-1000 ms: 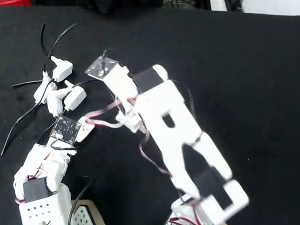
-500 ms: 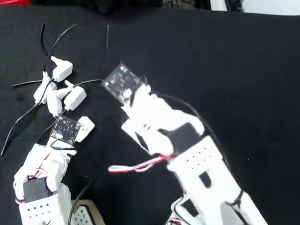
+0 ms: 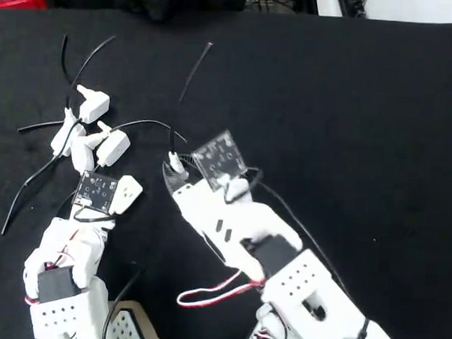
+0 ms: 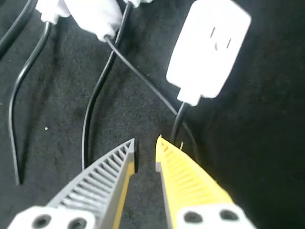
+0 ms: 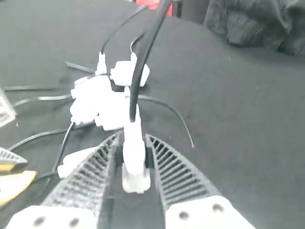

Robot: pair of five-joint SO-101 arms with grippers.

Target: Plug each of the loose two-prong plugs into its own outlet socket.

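My right gripper [image 5: 132,138] is shut on a white two-prong plug [image 5: 134,160], whose black cord [image 5: 145,52] rises away from it. From above, this plug [image 3: 177,165] sits at the table's middle, its cord [image 3: 193,74] trailing to the far side. A white outlet socket [image 4: 209,47] lies face up just ahead of my left gripper [image 4: 146,142], which stands slightly open above the cloth with nothing between its fingers. The socket [image 3: 126,194] lies beside the left arm's wrist. Several loose white plugs [image 3: 85,137] are heaped at the far left.
Black cords [image 3: 30,180] spread from the plug heap across the black cloth. A thin cord [image 4: 102,81] runs past my left fingertips. The right arm's body [image 3: 282,269] crosses the near middle. The table's right half [image 3: 378,131] is bare cloth.
The right arm has risen a little with the plug in its gripper, dragging the cord along. The left arm has stayed almost still.
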